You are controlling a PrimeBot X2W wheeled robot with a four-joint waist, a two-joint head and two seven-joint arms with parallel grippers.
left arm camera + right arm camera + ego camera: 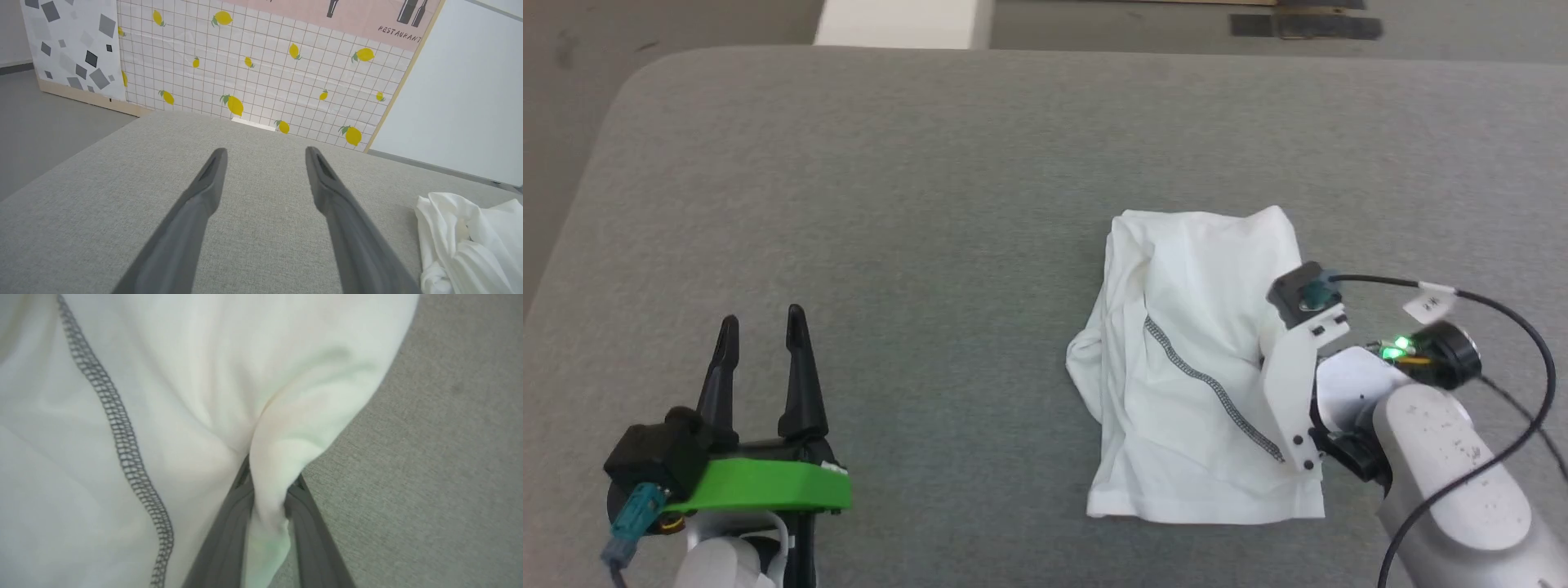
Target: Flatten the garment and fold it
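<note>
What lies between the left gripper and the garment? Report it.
Only bare grey padded surface separates the left gripper from the garment, as the head view shows.

White garment (1192, 269) — grey-black zigzag stitching (1215, 387); grey surface (890, 204); yellow-lemon grid wall (265, 73).

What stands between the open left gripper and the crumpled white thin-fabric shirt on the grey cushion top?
Nothing visible: bare grey woven surface is all that lies between the left gripper and the crumpled white thin-fabric shirt, which sits off to its right. The right gripper is shut on a fold of it.
</note>
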